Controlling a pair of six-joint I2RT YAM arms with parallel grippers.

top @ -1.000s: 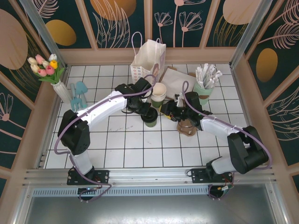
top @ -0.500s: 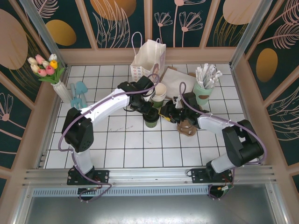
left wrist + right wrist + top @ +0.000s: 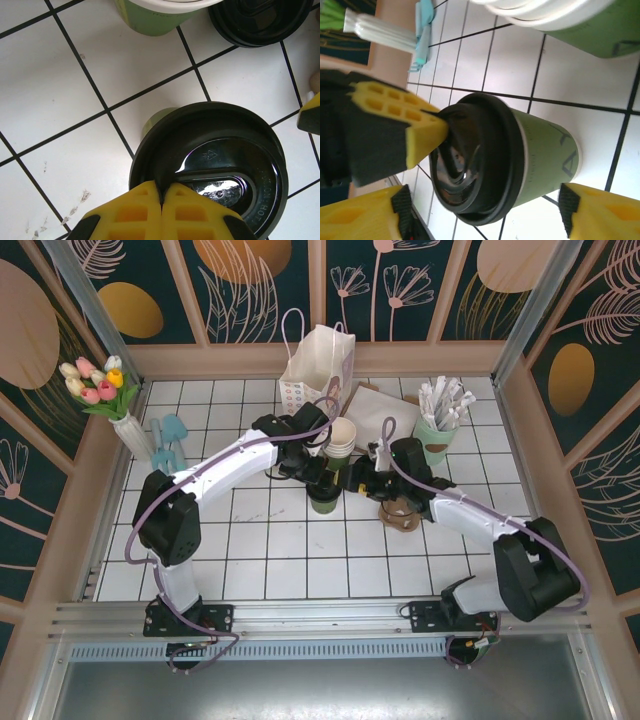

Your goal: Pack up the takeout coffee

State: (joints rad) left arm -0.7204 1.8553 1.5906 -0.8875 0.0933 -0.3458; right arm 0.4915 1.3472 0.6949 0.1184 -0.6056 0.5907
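Arm stretched in from the left, left gripper (image 3: 161, 194) closed tight, tips on the lid (image 3: 220, 145) rim. Opposite, right gripper (image 3: 484, 197) spread wide, a finger either side of the coffee (image 3: 545, 155). Coffee upright mid table (image 3: 250, 540), just before cup stack (image 3: 341, 438).

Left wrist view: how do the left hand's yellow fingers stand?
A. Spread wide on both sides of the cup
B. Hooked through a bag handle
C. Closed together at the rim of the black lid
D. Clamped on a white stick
C: the left hand has its two yellow fingers pressed together with no gap, at the near rim of the black lid on the dark green cup.
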